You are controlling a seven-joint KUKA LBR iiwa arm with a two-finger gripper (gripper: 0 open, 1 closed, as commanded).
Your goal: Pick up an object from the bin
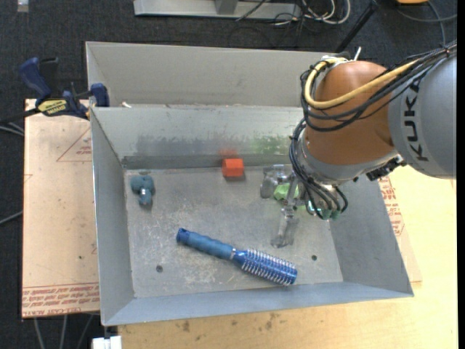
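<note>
A thin metal gripper [285,233] hangs low over the scratched grey floor of the bin [218,217], right of the middle. It sits in the shadow of the wrist, and whether it is released or clenched cannot be made out. It is over a green object.

The next nearest thing is a blue hairbrush [236,254]. It lies flat just down and to the left of the gripper, with its bristle head towards the gripper and its handle pointing away to the upper left. A small orange block [232,168] sits against the foot of the far wall, well apart from the brush. A small blue-grey object [142,188], too small to identify, lies near the left wall.

The floor between these things is open, and the bin's sloped walls rise on all sides.

Above the gripper, a rounded orange cover [349,115] wrapped in cables [320,202] hides the bin's right far corner. The green object [275,184] sits beside the wrist
</note>
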